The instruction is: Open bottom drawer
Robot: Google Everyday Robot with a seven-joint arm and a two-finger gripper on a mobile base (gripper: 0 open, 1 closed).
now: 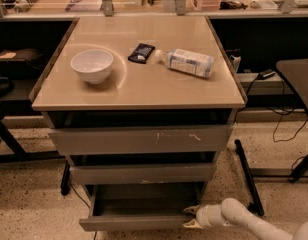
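The bottom drawer (136, 223) is the slimmest of three grey drawers under the tan table; it stands pulled out, its shallow grey tray (144, 204) showing. My gripper (191, 217) sits at the drawer's right front corner, on the end of my white arm (244, 220) that comes in from the lower right. Its pale fingertips lie against the drawer's front edge. Above it are the mid-width drawer front (141, 174) and the widest scratched drawer front (139, 140).
On the tabletop (134, 91) stand a white bowl (92, 65), a dark packet (141, 53) and a lying plastic bottle (186, 61). A black bar (248, 176) and cables lie on the speckled floor right of the cabinet. Dark shelving flanks both sides.
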